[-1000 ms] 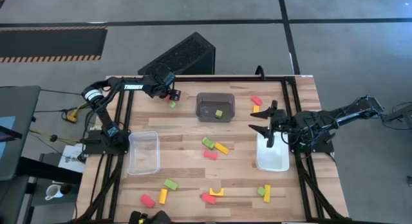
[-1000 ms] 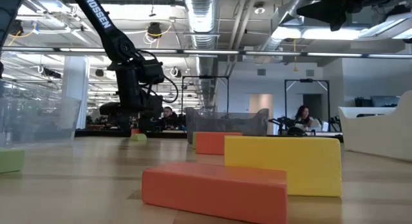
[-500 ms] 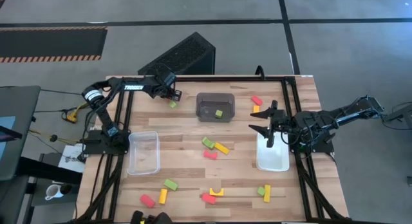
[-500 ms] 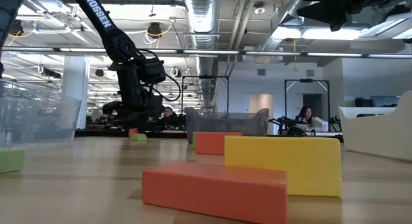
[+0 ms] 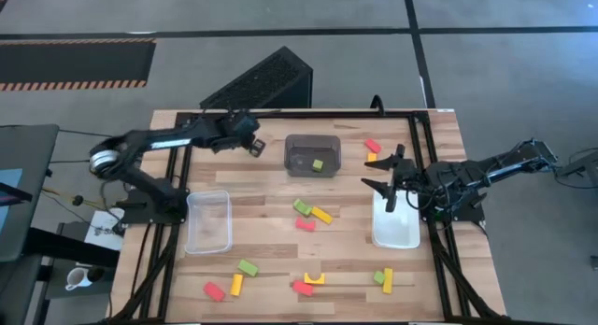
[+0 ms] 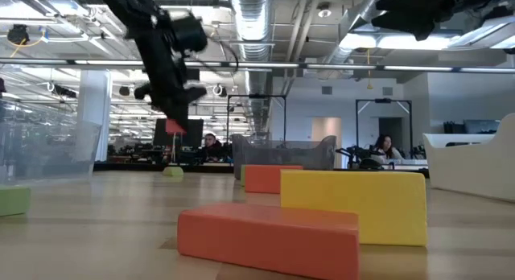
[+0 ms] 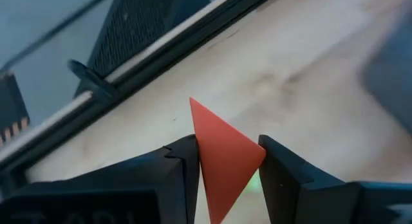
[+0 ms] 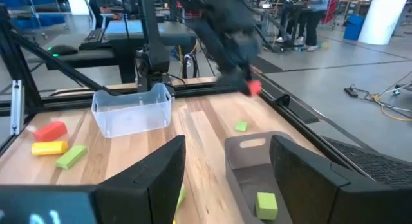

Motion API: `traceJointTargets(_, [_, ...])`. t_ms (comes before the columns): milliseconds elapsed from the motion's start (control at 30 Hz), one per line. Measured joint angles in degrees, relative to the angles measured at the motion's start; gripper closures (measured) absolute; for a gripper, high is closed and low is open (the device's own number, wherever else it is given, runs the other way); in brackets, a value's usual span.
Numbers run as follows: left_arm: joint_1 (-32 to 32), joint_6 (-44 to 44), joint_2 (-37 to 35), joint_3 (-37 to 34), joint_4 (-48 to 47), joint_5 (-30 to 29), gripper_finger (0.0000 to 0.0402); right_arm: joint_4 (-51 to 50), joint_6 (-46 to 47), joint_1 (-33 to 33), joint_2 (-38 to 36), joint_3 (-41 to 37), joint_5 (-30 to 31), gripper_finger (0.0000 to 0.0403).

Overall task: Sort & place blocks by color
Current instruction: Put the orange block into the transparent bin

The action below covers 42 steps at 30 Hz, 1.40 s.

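Left gripper (image 5: 254, 148), around 11 o'clock on the bench (image 5: 280, 241), lifted clear, jaws clamped on a red block (image 7: 222, 159). Judging it light, rigid, slick-faced; its point sticks out, so grip the flat faces. Left wrist view shows the wedge shape; high view only the gripper. Right gripper (image 5: 385, 185) hovers at 3 o'clock over the white bin (image 5: 397, 230), jaws parted, empty.

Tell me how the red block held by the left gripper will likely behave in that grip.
The red block looks solid and stiff, so it should keep its shape between the left gripper fingers. It sits corner-up between the fingers, so it may twist if bumped. It hangs clear above the table in the low view, so it seems light.
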Motion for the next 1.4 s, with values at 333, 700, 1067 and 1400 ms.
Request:
traceJointTargets(333, [-22.4, -13.7, -23.8, -2.1, -20.6, 0.9, 0.0308, -1.0, 1.9, 0.0, 0.0, 0.0, 1.6, 0.0155])
traceJointTargets(700, [-52.5, -39.6, -24.2, -2.7, -32.0, -1.0, 0.0308, -0.8, 3.3, 0.1, 0.0, 0.0, 1.6, 0.0155])
traceJointTargets(1067, [-63.6, -65.1, -10.6, -2.7, -44.4, 8.1, 0.0294, -1.2, 3.3, 0.1, 0.0, 0.0, 1.6, 0.0155])
traceJointTargets(1400, [-66.0, -62.2, -4.9, -3.1, -36.8, 6.4, 0.0301, -1.2, 3.2, 0.1, 0.0, 0.0, 1.5, 0.0155])
